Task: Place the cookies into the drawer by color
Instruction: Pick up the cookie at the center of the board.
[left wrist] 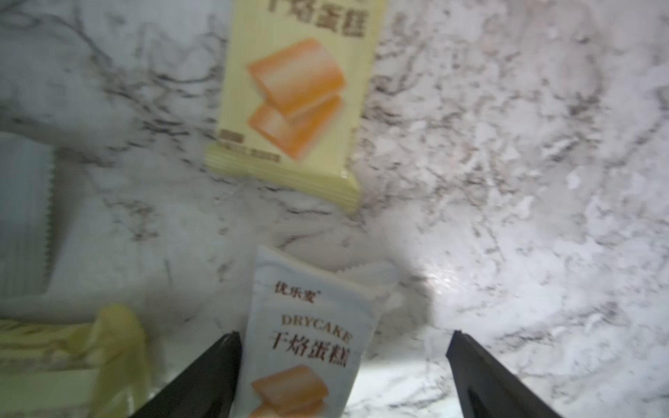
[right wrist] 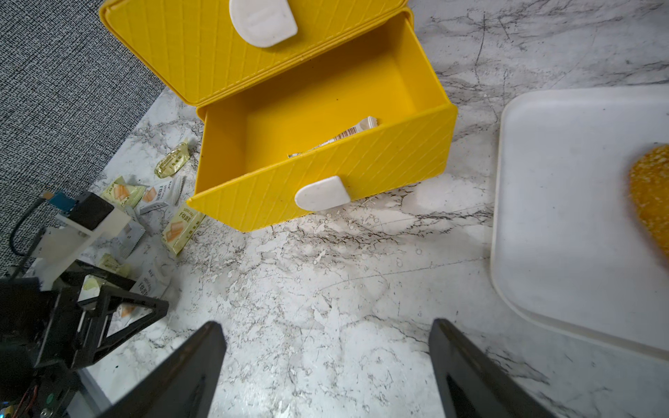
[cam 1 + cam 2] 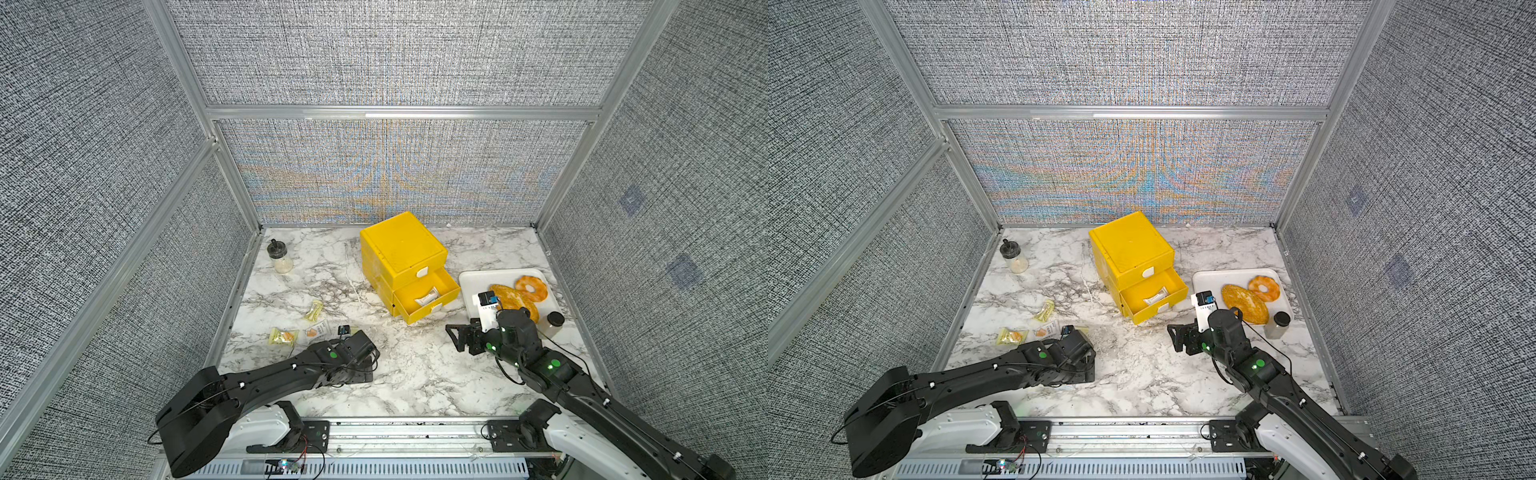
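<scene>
Both top views: marble table (image 3: 415, 374); yellow drawer (image 3: 401, 249) at rear centre, one tier pulled out, white cookie packet (image 3: 428, 297) inside. Right claw (image 2: 325, 323) spread wide, empty. Left claw (image 1: 344, 333) spread wide astride a white packet (image 1: 307, 325), gripping nothing; loose cookies (image 3: 284, 336) nearby.

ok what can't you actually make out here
- top drawer: shut, contents hidden in every view.
- barcoded packet in the open drawer: mostly behind the drawer's front wall, right wrist view.
- white packet between the left fingers: cut off by the frame edge, left wrist view; the left arm hides those fingers in both top views.
- bread loaf: partly behind the right arm in a top view; blurred and cut off in the right wrist view.
</scene>
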Controlling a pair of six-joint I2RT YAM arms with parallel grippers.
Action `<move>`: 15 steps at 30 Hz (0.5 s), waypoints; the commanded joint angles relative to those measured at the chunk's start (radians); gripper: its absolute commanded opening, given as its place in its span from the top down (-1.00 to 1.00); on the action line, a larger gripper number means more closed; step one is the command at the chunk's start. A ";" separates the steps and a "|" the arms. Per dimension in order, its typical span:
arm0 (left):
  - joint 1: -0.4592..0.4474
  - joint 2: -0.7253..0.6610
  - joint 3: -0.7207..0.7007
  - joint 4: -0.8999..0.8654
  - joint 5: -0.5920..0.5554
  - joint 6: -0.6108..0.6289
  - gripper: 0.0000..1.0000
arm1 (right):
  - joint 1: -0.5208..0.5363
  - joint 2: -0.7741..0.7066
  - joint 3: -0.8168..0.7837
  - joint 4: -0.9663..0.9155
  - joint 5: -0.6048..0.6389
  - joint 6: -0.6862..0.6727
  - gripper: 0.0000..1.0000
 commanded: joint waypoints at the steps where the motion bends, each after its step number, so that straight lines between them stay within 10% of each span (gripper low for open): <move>1: -0.061 0.029 0.035 -0.029 -0.036 -0.046 -0.79 | 0.003 -0.001 -0.001 0.017 -0.004 0.001 -0.85; 15: -0.120 0.285 0.131 -0.003 -0.079 -0.088 -0.17 | 0.003 -0.010 -0.009 0.024 -0.010 -0.002 -0.81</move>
